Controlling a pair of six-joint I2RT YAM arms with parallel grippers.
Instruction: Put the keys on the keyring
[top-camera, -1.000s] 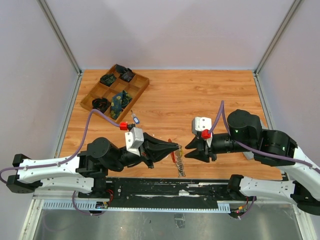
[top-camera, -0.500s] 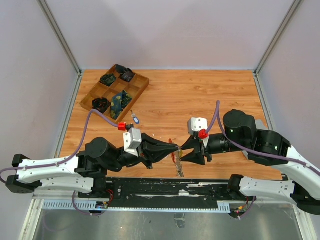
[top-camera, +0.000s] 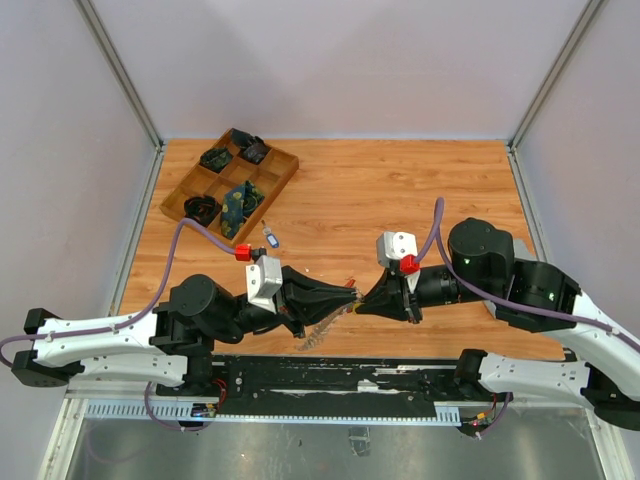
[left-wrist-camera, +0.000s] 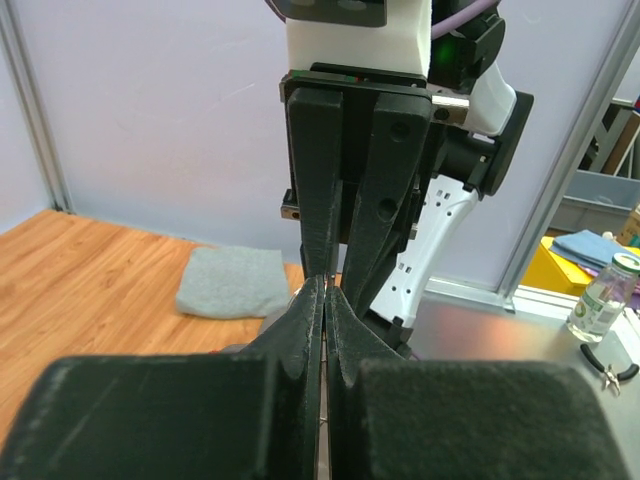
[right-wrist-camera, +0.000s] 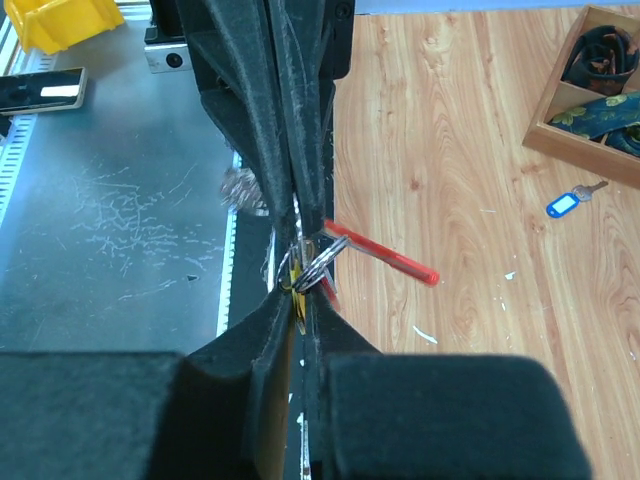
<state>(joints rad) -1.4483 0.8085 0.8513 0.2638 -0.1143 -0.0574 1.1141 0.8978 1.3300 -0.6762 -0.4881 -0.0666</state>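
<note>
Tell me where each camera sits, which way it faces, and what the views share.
Top external: above and behind the arms, looking down on the table; both arms show, jaws meeting tip to tip.
Left wrist: on the left arm, facing right along its own shut jaws at the right jaws; cloth beyond.
Right wrist: on the right arm, facing left along its own jaws at the left jaws; keyring at the tips.
Shared: top and right wrist both show the tray and blue key.

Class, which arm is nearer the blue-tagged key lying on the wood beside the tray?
Left. The left arm passes just below the blue-tagged key in the top view; the right arm lies well off to its right.
</note>
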